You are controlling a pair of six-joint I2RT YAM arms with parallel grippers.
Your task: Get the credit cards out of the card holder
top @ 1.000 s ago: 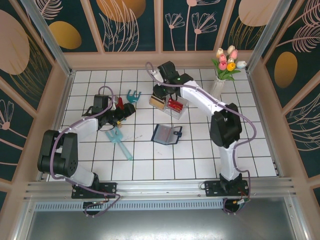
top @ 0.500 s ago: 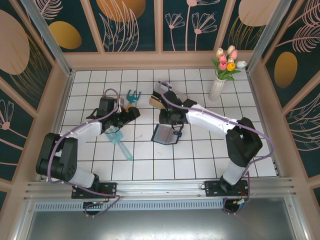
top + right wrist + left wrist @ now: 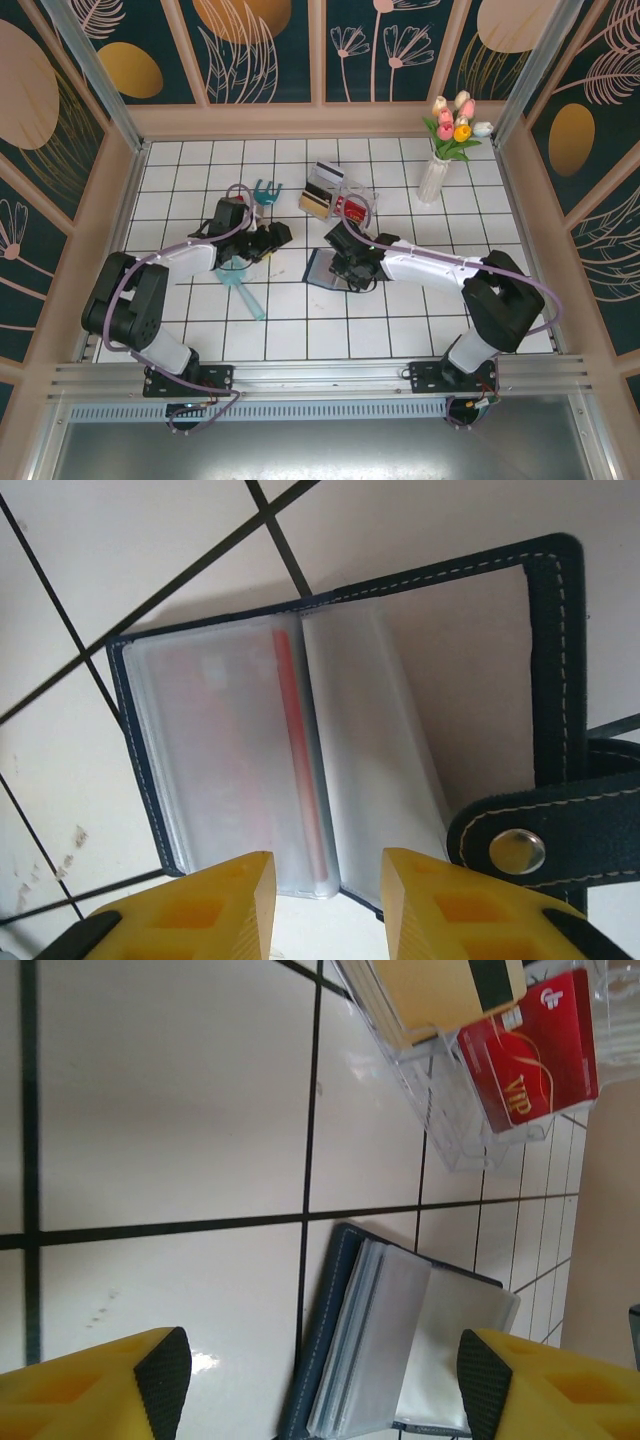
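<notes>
The navy card holder [image 3: 322, 268] lies open on the white tiles, its clear sleeves up [image 3: 300, 750]. A red credit card [image 3: 290, 730] shows edge-on inside one sleeve. My right gripper [image 3: 325, 900] hovers open right over the sleeves' lower edge, nothing between its yellow fingers [image 3: 200, 910]. In the top view it [image 3: 350, 268] covers the holder's right part. My left gripper [image 3: 280, 235] stands open a little left of the holder, which lies ahead between its pads [image 3: 165, 1380]. Another red card [image 3: 530, 1050] and a tan card [image 3: 440, 990] sit in the clear box [image 3: 345, 205].
A vase of tulips [image 3: 440, 165] stands at the back right. A teal fork-like tool [image 3: 265, 190] and a teal scoop [image 3: 240, 280] lie near the left arm. The wooden walls enclose the tiled floor on three sides.
My right arm swung from the clear box down to the card holder. My left gripper moved right toward the holder and its jaws narrowed somewhat.
</notes>
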